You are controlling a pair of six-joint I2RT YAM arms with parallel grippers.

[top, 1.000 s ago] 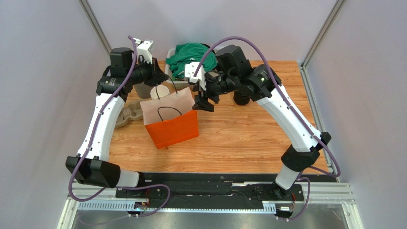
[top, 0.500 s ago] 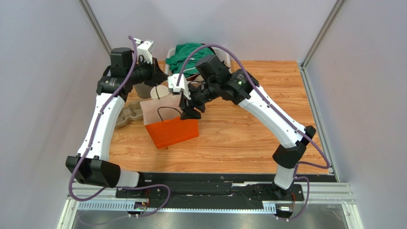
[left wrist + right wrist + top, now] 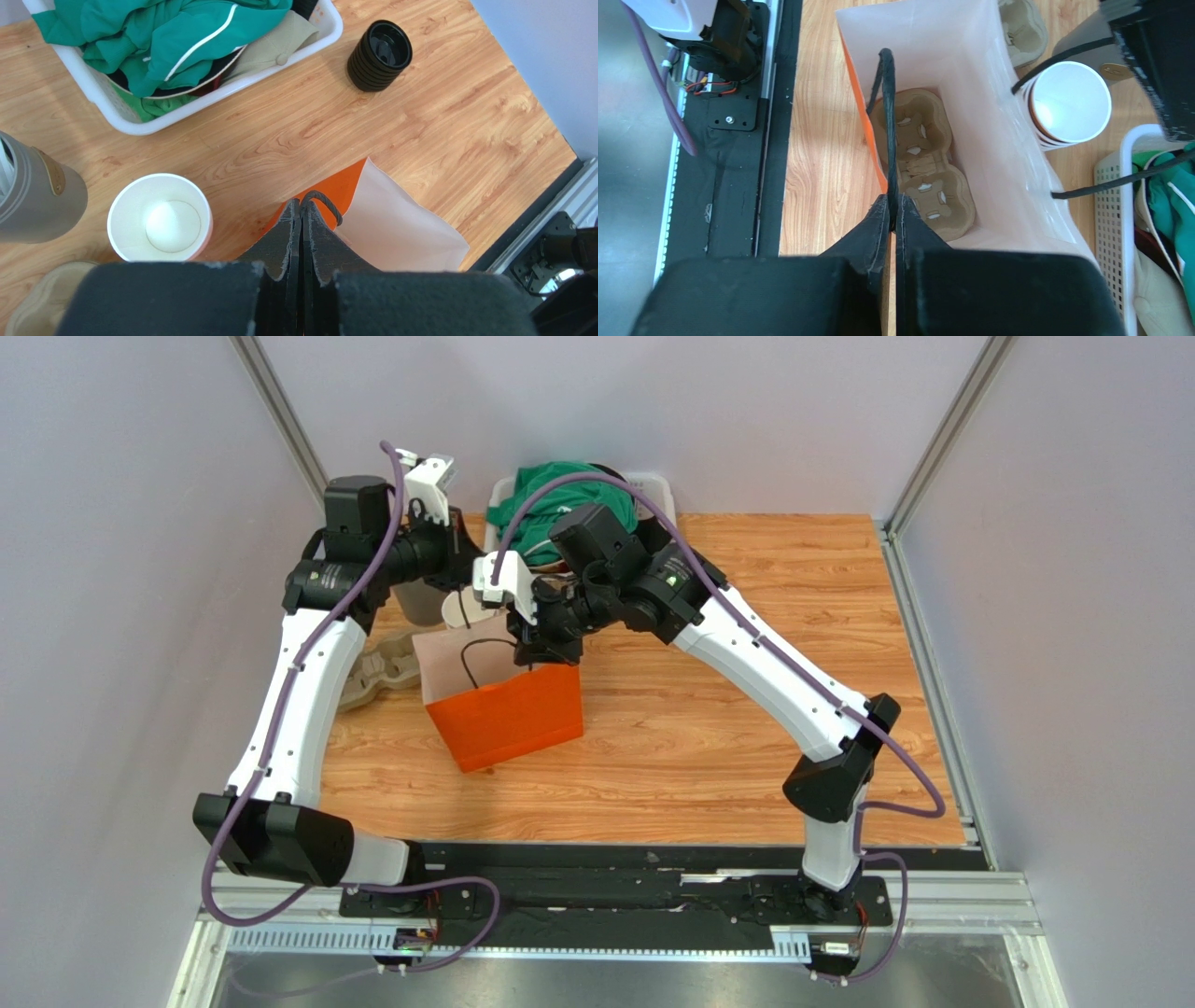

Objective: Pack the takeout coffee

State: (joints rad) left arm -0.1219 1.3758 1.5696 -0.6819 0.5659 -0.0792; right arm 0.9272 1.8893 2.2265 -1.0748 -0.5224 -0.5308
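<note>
Two arms now meet over the orange bag [image 3: 508, 717] on the counter [image 3: 730, 728]. From above, the right fingers [image 3: 530, 650], which hung beside the bag a second ago, have swung in over its mouth.

From the left wrist, the left fingers [image 3: 302, 210] are pressed together on the far handle [image 3: 326, 204]. The cup stack [image 3: 160, 222] and lid stack [image 3: 380, 46] stand beyond.

From the right wrist, the right fingers pinch the near handle [image 3: 887, 105], and only a cup carrier [image 3: 924, 168] lies inside the bag. The takeout coffee shows in no view. With both handles held, I judge the bag can now be moved.
</note>
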